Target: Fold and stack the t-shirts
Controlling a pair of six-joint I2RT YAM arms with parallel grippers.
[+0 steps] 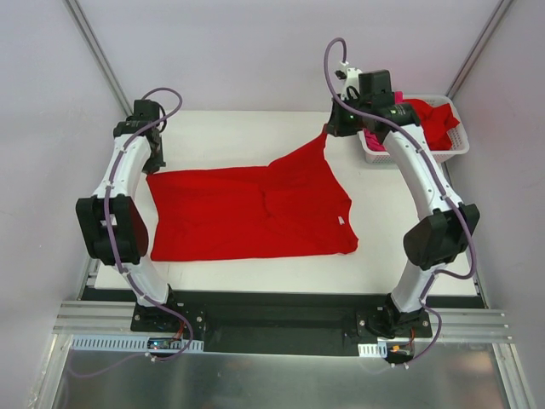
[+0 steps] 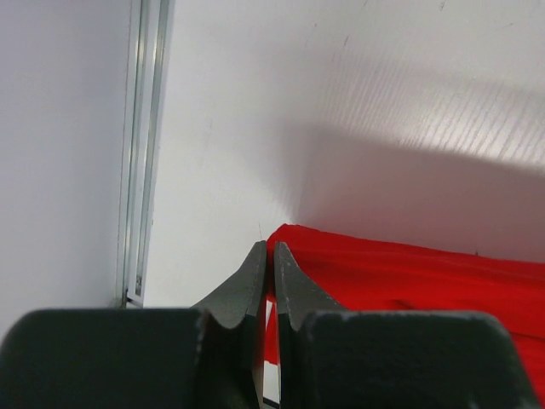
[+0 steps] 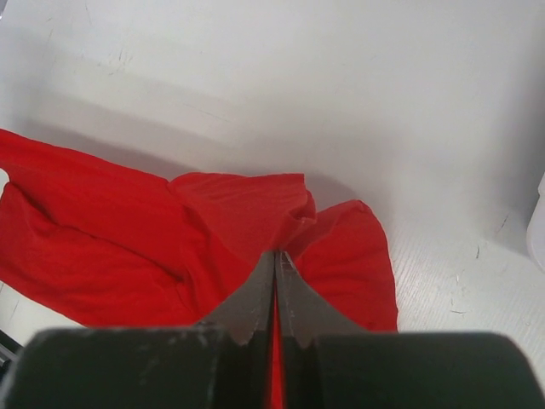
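Observation:
A bright red t-shirt (image 1: 247,213) lies spread across the middle of the white table, its neck label toward the right. My left gripper (image 1: 156,168) is shut on its far left corner, and in the left wrist view red cloth (image 2: 409,273) shows between the closed fingers (image 2: 266,252). My right gripper (image 1: 327,130) is shut on the shirt's far right part, pulling it into a raised peak. In the right wrist view the cloth (image 3: 111,230) bunches at the closed tips (image 3: 277,254).
A white slotted basket (image 1: 460,141) stands at the back right corner, right of my right wrist. Another red shirt (image 1: 434,119) and a bit of magenta cloth (image 1: 373,139) lie in it. Grey walls enclose the table on three sides.

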